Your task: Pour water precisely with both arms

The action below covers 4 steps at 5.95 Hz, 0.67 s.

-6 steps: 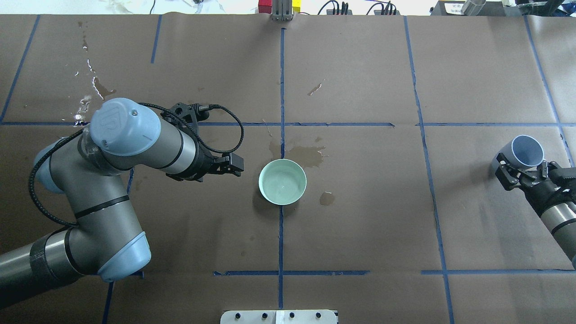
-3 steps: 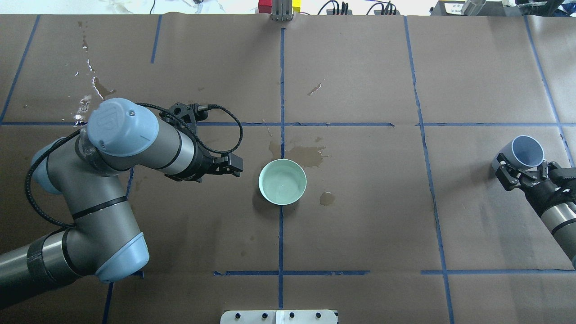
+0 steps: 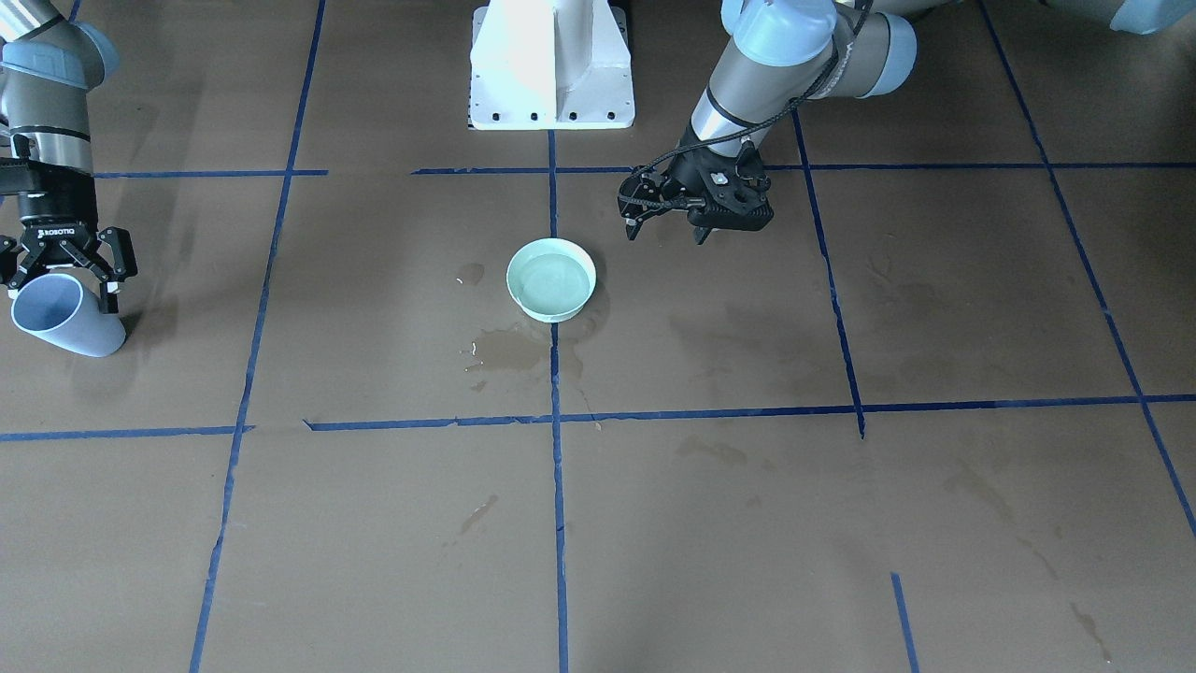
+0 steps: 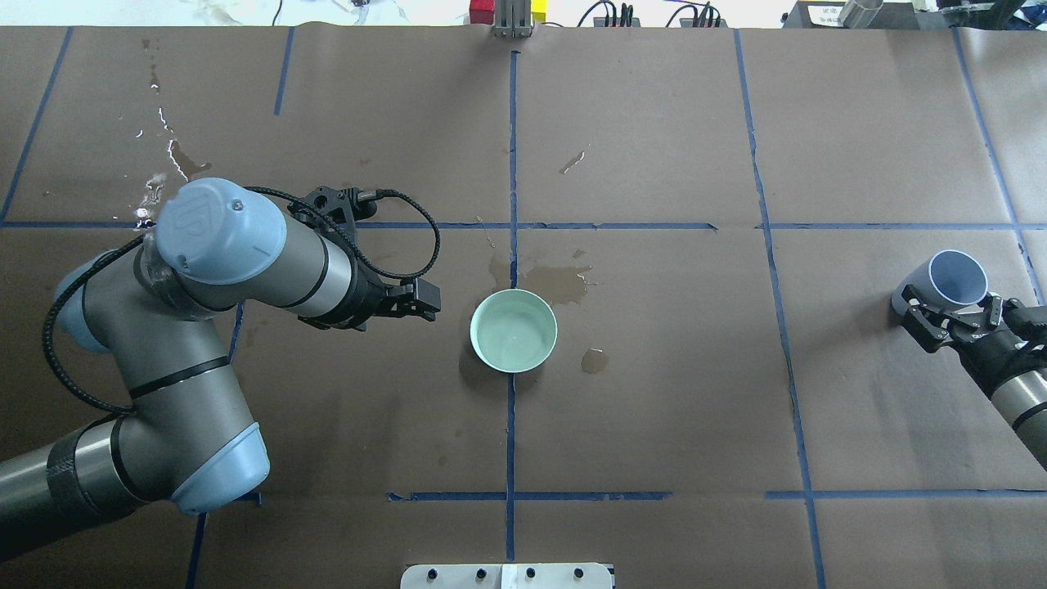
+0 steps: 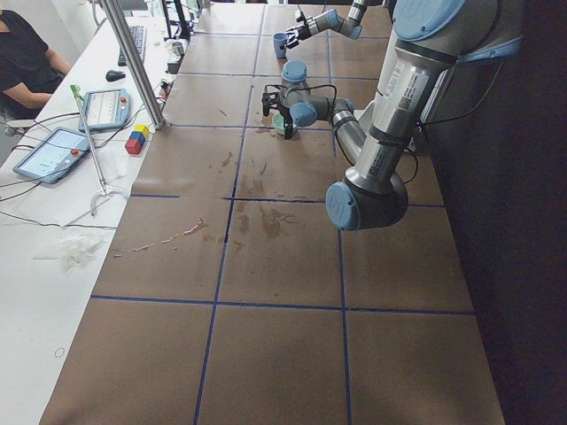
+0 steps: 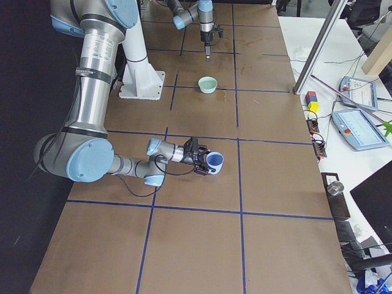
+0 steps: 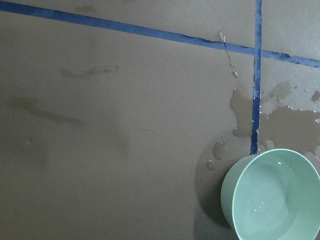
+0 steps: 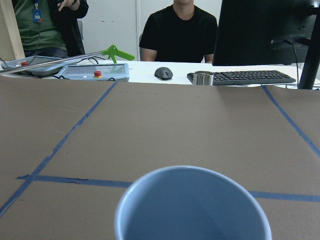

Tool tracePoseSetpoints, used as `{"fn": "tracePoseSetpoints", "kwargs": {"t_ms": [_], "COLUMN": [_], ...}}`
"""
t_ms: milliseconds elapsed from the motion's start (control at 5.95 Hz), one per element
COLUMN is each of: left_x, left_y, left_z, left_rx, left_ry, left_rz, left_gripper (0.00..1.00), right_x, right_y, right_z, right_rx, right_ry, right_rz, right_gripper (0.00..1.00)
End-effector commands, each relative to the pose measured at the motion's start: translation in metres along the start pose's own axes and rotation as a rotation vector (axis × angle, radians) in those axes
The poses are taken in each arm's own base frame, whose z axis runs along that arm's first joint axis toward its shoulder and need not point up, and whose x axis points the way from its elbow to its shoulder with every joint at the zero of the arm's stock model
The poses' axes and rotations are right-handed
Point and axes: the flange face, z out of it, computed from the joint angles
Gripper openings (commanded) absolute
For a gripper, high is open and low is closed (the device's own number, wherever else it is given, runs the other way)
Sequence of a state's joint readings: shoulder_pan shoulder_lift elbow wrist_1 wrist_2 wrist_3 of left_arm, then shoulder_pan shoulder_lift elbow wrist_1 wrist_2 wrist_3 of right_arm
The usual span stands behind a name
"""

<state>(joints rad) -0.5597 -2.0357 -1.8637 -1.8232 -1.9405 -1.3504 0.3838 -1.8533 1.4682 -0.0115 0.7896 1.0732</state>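
Plainly, ROBOTIQ-marked right tool (image 3: 64,293) is open around blue cup (image 3: 67,325); left tool (image 3: 667,236) gapes open.

right gripper (image 3: 63,294): "ROBOTIQ" in white capitals on its black body, just above the cup (image 3: 67,322) between its open fingers, at the table's right end.
left arm cap (image 4: 221,229): an embossed logo on the light blue joint cap; its letters are not clear.
left arm tube (image 5: 409,84): dark print runs along the silver tube, too small to read.
right arm tube (image 6: 93,52): dark print along the tube, too small to read.
paper label (image 4: 826,12): beyond the table's far right edge; its print cannot be read.
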Motion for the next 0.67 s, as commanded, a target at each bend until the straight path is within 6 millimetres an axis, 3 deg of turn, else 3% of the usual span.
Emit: {"fn": "tracePoseSetpoints", "kwargs": {"t_ms": [0,168,504], "left_x": [0.000,0.000,0.000], "left_y": [0.000,0.000,0.000], "left_z": [0.000,0.001,0.000], "left_rx": [0.000,0.000,0.000], "left_ry": [-0.001,-0.001,-0.001], "left_rz": [-0.001,-0.001,-0.001], "left_gripper": [0.99,0.99,0.99], "right_x": [0.005,0.023,0.031], "right_y": [-0.004,-0.004,-0.009], "right_z": [-0.009,-0.021,-0.036], "right_rx": [-0.029,-0.070,-0.135], "right_ry": [-0.024,-0.023,-0.049], "right_rz": [-0.025,-0.047,-0.054], "right_gripper": [1.00,1.00,1.00]}}
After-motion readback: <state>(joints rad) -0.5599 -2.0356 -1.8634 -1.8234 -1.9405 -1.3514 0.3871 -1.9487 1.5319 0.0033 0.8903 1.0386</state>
